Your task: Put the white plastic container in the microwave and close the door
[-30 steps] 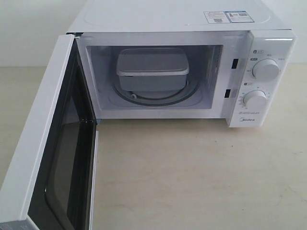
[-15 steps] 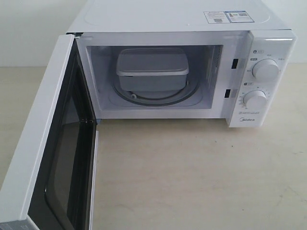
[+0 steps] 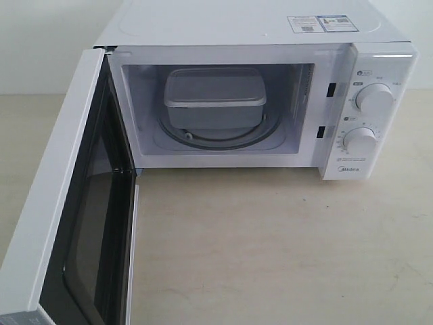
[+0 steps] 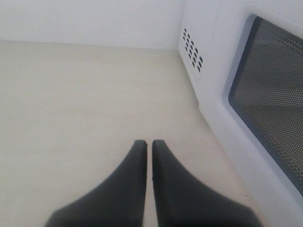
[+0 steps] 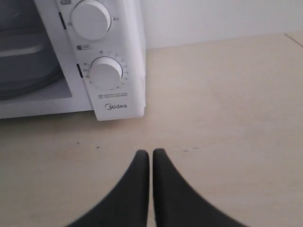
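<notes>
The white plastic container (image 3: 215, 99) sits on the glass turntable (image 3: 257, 135) inside the white microwave (image 3: 379, 156). The door (image 3: 61, 203) stands wide open at the left, its dark window facing inward. Neither gripper shows in the exterior view. My left gripper (image 4: 149, 143) is shut on nothing, over the table on the door's outer side; the door's meshed window (image 4: 270, 90) is close beside it. My right gripper (image 5: 150, 152) is shut and empty, above the table in front of the Midea dial panel (image 5: 105, 71).
The pale wooden table (image 3: 270, 244) spreads out in front of the microwave. A white wall (image 4: 90, 19) stands behind. The microwave's side vents (image 4: 191, 49) show in the left wrist view. Stickers (image 3: 321, 24) lie on its top.
</notes>
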